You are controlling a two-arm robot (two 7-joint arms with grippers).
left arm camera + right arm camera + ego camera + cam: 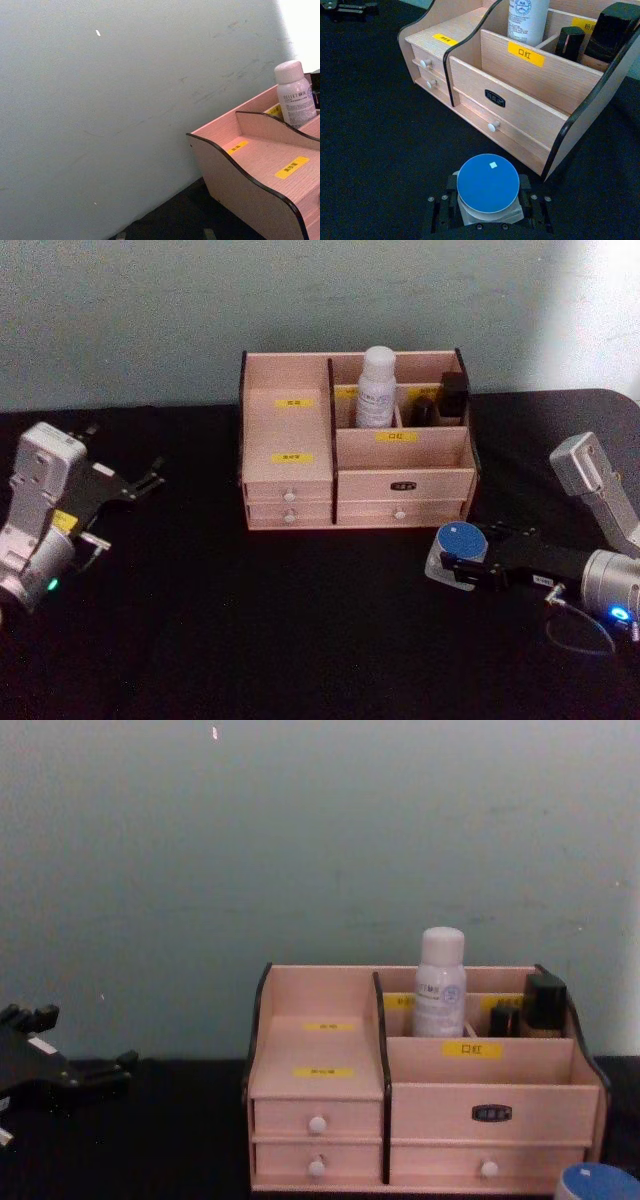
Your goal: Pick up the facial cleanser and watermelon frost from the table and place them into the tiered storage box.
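Right gripper (452,562), clamped on the round blue-lidded jar (459,538), should next lift it into the pinkish wooden tiered box (285,430); left gripper (150,475) idles.

Head cam looks steeply down on the black table (300,640), chest cam sits low and level, square-on to the tiered storage box (440,1085) and wall (300,840), right wrist cam close on its front, left wrist cam hard by its left end; all share the box.
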